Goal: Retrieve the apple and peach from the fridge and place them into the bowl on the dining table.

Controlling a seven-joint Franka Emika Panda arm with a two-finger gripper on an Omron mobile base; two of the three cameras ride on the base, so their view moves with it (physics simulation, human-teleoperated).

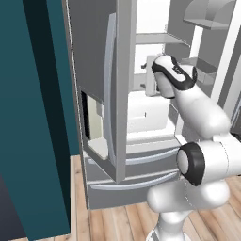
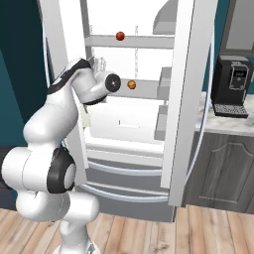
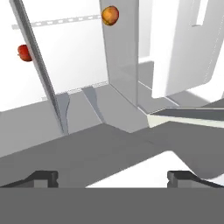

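the fridge (image 2: pixel 126 119) stood with its doors swung wide, and the white arm reached up in front of it. the gripper (image 3: pixel 113 177) was open, its two dark fingertips (image 3: pixel 43 177) far apart with nothing between them.

both fruits were inside on white shelves. the apple (image 2: pixel 120 35) sat on the higher shelf. the peach (image 2: pixel 131 85) sat on the shelf below it, a bit more to the right, just beside the arm's dark wrist joint in the right base view.

in the hand view the camera was rolled over, so the shelves looked tipped. there the peach (image 3: pixel 110 15) showed near the top, close to the middle, and the apple (image 3: pixel 25 52) showed far to the left, partly behind a grey shelf edge. both were well ahead of the fingertips, deeper in the fridge, not between them.

so i thought the peach was the nearer one and more in line with the hand. the hand would likely need to go forward into the fridge and turn a little to put the fingers on each side of it. round fruit has no long side, so any angle would do.
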